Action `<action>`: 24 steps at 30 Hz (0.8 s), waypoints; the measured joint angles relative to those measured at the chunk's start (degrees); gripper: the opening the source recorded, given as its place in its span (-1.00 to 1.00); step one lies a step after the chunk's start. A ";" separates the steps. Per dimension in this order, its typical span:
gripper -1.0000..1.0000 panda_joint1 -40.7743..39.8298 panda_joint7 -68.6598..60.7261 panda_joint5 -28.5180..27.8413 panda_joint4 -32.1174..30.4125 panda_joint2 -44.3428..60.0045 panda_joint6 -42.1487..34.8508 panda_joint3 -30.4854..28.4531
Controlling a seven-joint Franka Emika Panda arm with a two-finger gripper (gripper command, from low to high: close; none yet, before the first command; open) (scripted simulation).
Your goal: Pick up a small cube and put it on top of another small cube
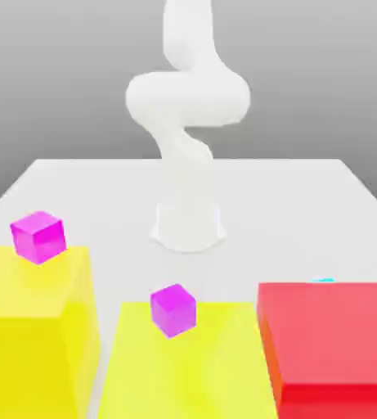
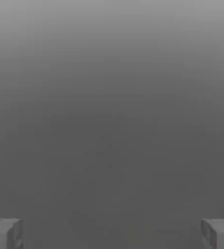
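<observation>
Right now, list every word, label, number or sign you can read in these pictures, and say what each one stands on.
None: no text can be read anywhere.
The two magenta cubes, the yellow blocks, the red block, the white arm and the table all have plain faces.
The gripper fingertips are plain grey.

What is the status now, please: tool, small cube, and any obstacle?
Tool open, holding nothing. Small cube: only a cyan sliver behind the red block. Red block stands in front of it; magenta cubes sit on yellow blocks.
</observation>
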 joint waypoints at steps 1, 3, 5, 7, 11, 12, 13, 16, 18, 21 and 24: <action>0.00 0.50 1.32 0.32 -1.44 2.14 1.48 1.52; 0.00 1.54 3.97 0.83 -4.21 6.31 4.34 4.50; 0.00 2.59 6.64 1.22 -6.93 10.37 7.16 7.48; 0.00 3.62 9.35 1.52 -9.62 14.40 9.95 10.51; 0.00 5.93 15.31 1.59 -15.11 22.78 15.68 16.61; 0.00 6.58 16.99 1.44 -16.53 25.02 17.20 18.15; 0.00 7.24 18.78 1.20 -17.99 27.35 18.76 19.71; 0.00 9.26 24.28 -0.04 -22.18 34.05 23.19 23.85; 0.00 11.75 28.26 -1.47 -24.89 38.44 25.99 26.02; 0.00 14.48 34.82 -6.91 -26.76 44.58 30.04 25.02; 0.00 18.75 41.70 -15.77 -25.83 50.05 33.81 18.71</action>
